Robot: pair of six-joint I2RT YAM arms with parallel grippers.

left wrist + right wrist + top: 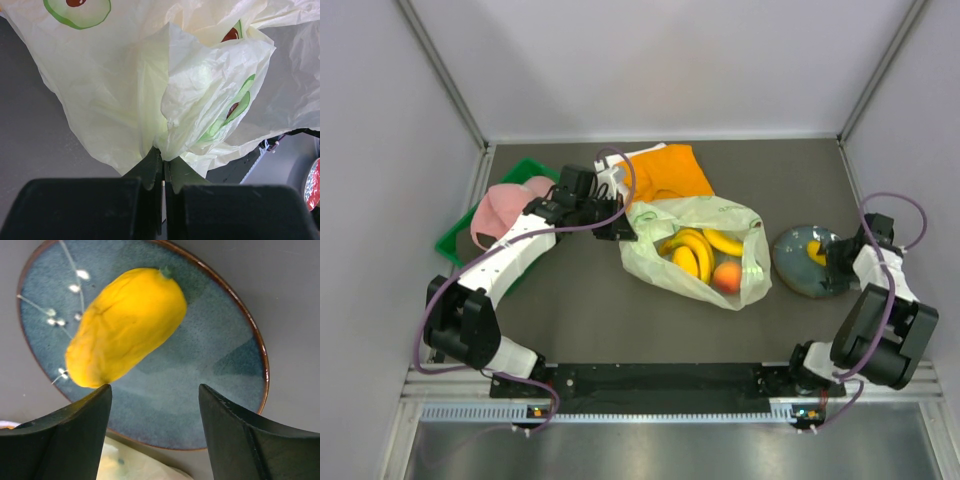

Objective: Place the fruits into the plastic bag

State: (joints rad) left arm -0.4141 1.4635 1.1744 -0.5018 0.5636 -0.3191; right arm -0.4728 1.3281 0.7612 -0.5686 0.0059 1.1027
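Left gripper (pixel 164 172): jaws closed tight on a bunched fold of the plastic bag (pixel 125 100), pinching the thin film at the bag's left edge
Right gripper (pixel 155 391): jaws wide apart and holding nothing, poised low over the plate (pixel 225 365), with the yellow fruit (pixel 125 335) just beyond the fingertips
Yellow fruit: lies alone on the plate, on the right of the table (pixel 570 320) and near the bag's right side
Bag contents: bananas (pixel 692 252) and a round orange-red fruit (pixel 726 277) show through the open mouth, in the middle of the table
Fruit handling: it looks plump and a little creased, probably light and fairly firm, and it may roll or skid on the glazed plate
Fruit hold: take it across its narrow middle with a finger on each long flank, squeezing only moderately so that the skin is not bruised
Bag handling: it looks limp, light and slippery, so it will likely sag shut unless the pinched edge is held up and away from the load
Bag hold: the bunched fold is a sound place to grip, since a single layer would probably slide out
Far left: an orange cloth (pixel 670 170) lies beyond the bag, and a green tray (pixel 455 245) holds a pink cap (pixel 505 205)
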